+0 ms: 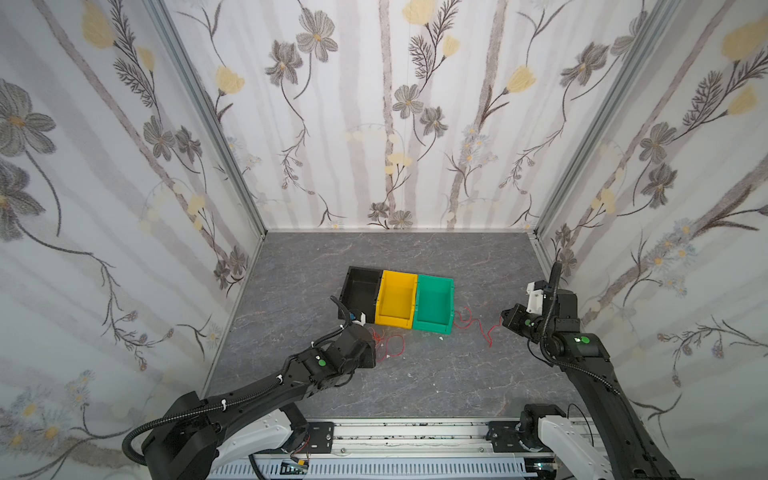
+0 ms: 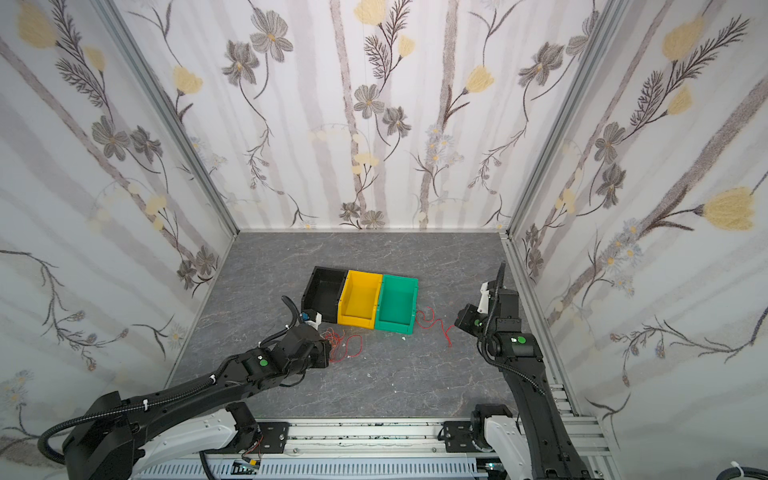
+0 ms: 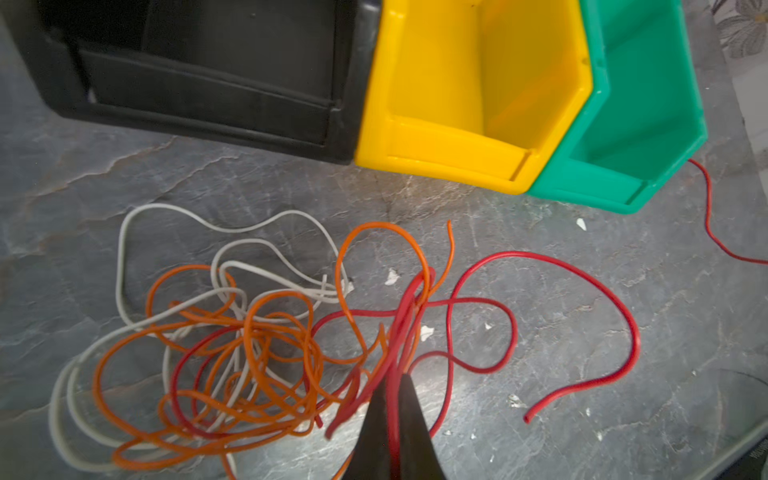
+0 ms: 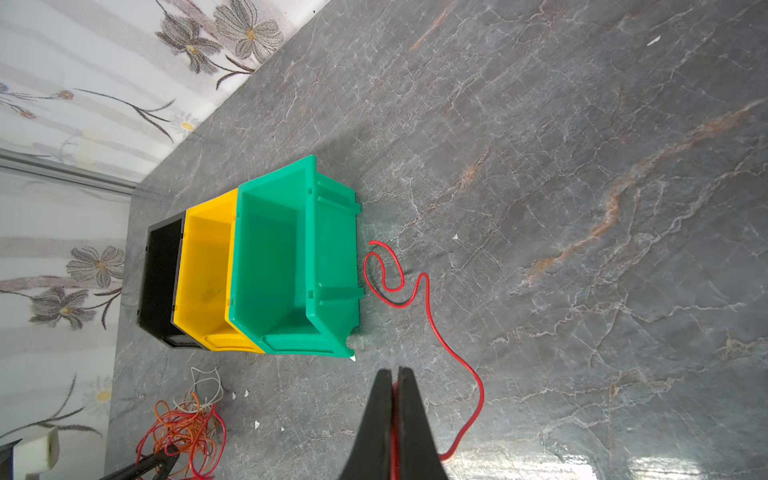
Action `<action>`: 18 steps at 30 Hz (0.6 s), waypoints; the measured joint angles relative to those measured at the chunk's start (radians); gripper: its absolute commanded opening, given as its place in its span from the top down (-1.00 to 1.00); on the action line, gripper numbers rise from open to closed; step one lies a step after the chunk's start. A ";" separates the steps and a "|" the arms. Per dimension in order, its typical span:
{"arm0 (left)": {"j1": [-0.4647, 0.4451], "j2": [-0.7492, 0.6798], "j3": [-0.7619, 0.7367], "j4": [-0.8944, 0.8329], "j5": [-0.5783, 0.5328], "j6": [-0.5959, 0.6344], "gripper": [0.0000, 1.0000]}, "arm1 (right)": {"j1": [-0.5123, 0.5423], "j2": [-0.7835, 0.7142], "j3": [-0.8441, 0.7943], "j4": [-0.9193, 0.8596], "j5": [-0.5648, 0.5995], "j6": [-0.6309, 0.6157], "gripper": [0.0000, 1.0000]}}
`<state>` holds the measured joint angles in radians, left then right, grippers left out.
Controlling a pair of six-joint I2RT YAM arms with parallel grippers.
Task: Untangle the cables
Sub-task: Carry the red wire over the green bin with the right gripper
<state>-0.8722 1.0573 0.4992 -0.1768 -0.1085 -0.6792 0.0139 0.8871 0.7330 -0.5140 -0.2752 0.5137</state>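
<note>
In both top views, the cables [image 1: 390,343] are seen as a red, orange and white tangle on the grey tabletop [image 1: 436,374]. The tangle lies just in front of the black bin [image 1: 360,291] and the yellow bin [image 1: 397,297] and is partly hidden under the left arm's wrist. A separate red cable [image 1: 478,326] is laid in curls from beside the green bin [image 1: 434,303] across to the right pincer [image 1: 503,318]. The three bins are set side by side, touching.

In the left wrist view, the left pincer [image 3: 395,386] is shown closed, with red strands of the cables [image 3: 232,353] pinched between its fingertips at the tangle's edge. The orange and white loops are spread on the tabletop beside them.

In the right wrist view, the right pincer [image 4: 395,376] is shown closed on the red cable [image 4: 433,324], and a red strand is visible between its fingers. From there the cable is looped out across the tabletop towards the green bin [image 4: 291,257], beside which it ends in a curl.
</note>
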 measured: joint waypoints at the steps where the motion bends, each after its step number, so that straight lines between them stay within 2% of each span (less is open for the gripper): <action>1: -0.009 0.008 0.008 0.006 0.004 0.003 1.00 | 0.000 0.014 0.010 0.007 0.000 -0.003 1.00; 10: -0.097 0.124 0.076 0.069 0.018 0.018 1.00 | 0.001 0.106 0.119 0.025 0.070 -0.053 1.00; 18: -0.118 0.209 0.089 0.111 0.024 0.018 0.92 | 0.022 0.118 0.263 0.008 0.048 -0.077 1.00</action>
<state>-0.9905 1.2663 0.5880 -0.0658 -0.0845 -0.6609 0.0357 1.0054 0.9962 -0.5056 -0.2268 0.4366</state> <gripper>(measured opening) 0.051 0.049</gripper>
